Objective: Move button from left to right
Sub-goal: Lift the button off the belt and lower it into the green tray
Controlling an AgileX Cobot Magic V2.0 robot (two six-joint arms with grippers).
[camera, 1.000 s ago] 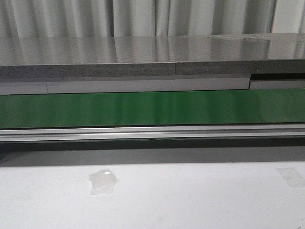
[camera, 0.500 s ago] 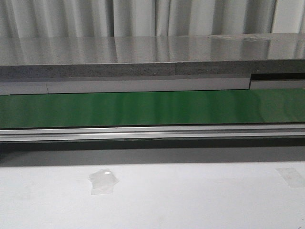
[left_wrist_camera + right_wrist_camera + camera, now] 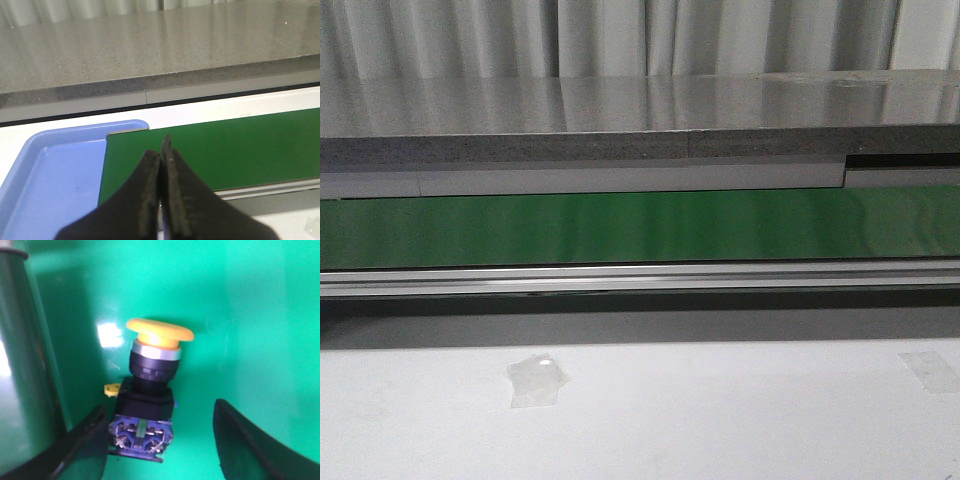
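In the front view the green belt (image 3: 640, 228) ran across the middle of the frame, with a scrap of clear tape (image 3: 535, 380) on the white table (image 3: 720, 420) at lower left; neither arm nor the button appeared there.

The left wrist view showed the left gripper (image 3: 161, 165) at bottom centre, fingers pressed together on nothing, above the belt's end and a blue tray (image 3: 50, 180) at lower left, which held nothing visible.

Only the right wrist view showed the button (image 3: 147, 390), at centre frame on a green surface, yellow cap up in the frame. The right gripper (image 3: 157, 432) straddled it with fingers apart, one finger about touching the black body, the other clear. The grasp looked unfinished, so the carry and placement seemingly remained.
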